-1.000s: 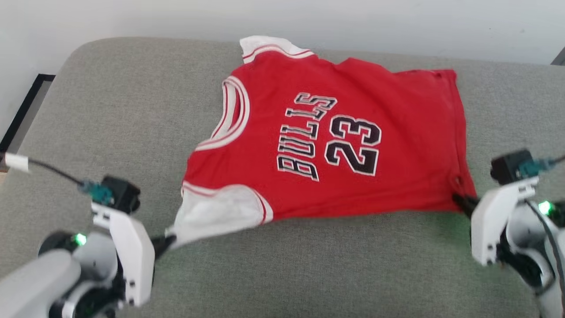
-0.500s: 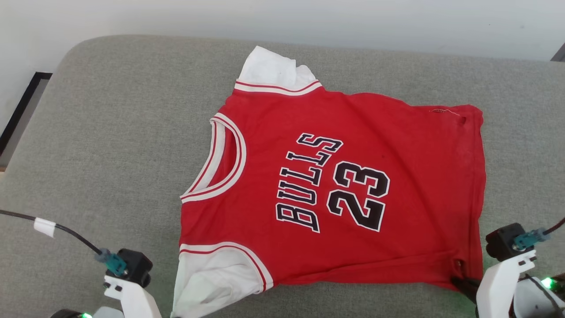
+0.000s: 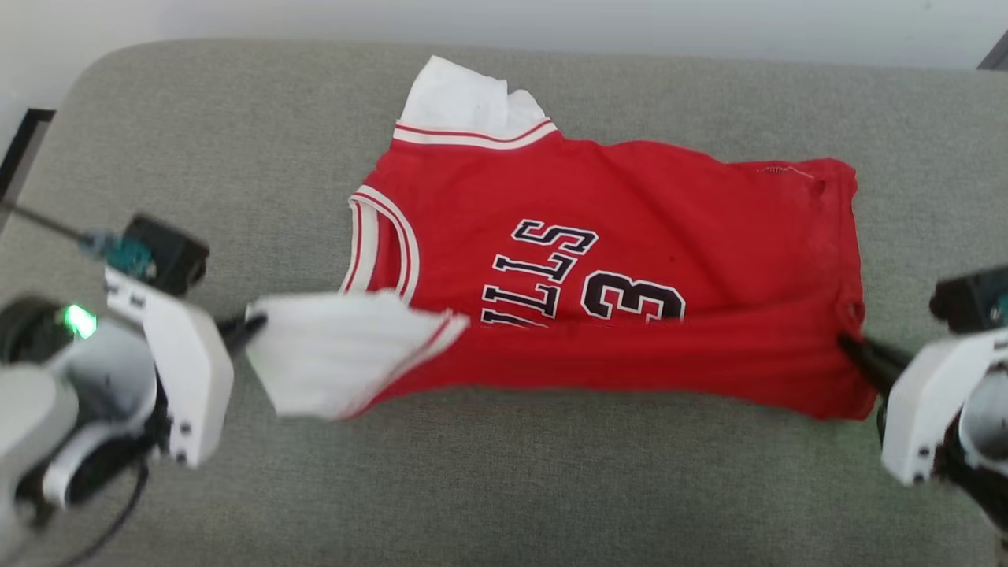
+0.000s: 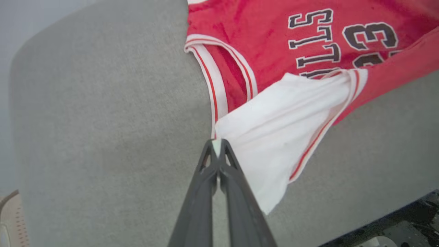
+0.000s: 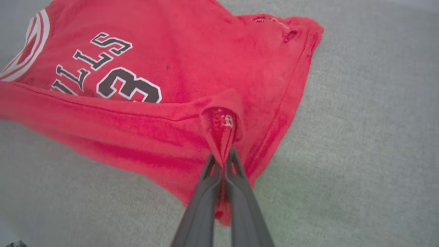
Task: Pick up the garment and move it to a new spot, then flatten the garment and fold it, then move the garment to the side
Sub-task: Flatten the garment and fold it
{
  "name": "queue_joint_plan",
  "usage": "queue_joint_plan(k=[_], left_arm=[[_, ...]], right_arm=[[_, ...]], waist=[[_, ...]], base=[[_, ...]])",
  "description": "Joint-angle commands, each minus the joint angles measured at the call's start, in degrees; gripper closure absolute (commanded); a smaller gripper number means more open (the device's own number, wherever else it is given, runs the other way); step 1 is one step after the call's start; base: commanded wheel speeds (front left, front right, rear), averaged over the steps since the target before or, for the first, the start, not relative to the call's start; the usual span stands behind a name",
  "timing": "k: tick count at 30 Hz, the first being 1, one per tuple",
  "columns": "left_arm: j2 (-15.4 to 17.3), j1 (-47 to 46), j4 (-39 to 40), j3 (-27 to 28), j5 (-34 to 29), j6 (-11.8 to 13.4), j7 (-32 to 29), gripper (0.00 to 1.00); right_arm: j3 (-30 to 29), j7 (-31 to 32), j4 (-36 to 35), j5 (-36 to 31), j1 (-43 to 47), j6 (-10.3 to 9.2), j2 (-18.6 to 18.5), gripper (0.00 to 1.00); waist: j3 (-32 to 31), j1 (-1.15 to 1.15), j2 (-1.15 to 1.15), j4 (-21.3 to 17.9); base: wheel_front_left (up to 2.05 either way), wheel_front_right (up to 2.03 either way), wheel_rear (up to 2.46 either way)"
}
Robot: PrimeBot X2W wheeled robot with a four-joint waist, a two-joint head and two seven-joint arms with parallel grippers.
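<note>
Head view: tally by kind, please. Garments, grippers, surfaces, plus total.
garment: 1, red with white sleeves
grippers: 2, left gripper shut on a white sleeve, right gripper shut on the red hem corner
grey cushion: 1, under the garment
Total: 4

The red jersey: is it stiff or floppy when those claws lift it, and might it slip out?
Probably floppy: the jersey sags and folds over itself between the left end effector and right end effector. Likely light, since thin pinches at two corners hold its near edge up. Slipping seems unlikely; both are shut on bunched cloth.
</note>
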State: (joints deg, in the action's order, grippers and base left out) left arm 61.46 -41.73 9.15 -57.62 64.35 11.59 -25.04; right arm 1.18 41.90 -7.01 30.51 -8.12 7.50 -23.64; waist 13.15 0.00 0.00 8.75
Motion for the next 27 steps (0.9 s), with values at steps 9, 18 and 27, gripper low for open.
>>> queue_joint_plan(k=[9,18,27], left_arm=[[-12.02,-13.50,-19.91,-1.05,-7.18,-9.56,-0.69,1.00],[-22.96,-17.04,-42.32,-3.30,-7.05,-17.07,2.05,1.00],[-26.37,-17.11,-52.72,-3.40,-2.88,-18.90,2.62,0.00]], right_arm=[[0.81,-1.78,9.34,-5.79,-12.33,-0.02,3.98,1.00],[5.19,-4.04,22.31,-8.57,-20.46,-0.02,6.68,0.74],[7.44,-5.49,25.31,-7.61,-21.90,-0.02,5.79,0.00]], waist=[[4.34,0.00,0.00,-1.53],[7.24,0.00,0.00,-3.39],[5.85,0.00,0.00,-3.74]], base=[[0.00,0.00,0.00],[0.00,0.00,0.00],[0.00,0.00,0.00]])
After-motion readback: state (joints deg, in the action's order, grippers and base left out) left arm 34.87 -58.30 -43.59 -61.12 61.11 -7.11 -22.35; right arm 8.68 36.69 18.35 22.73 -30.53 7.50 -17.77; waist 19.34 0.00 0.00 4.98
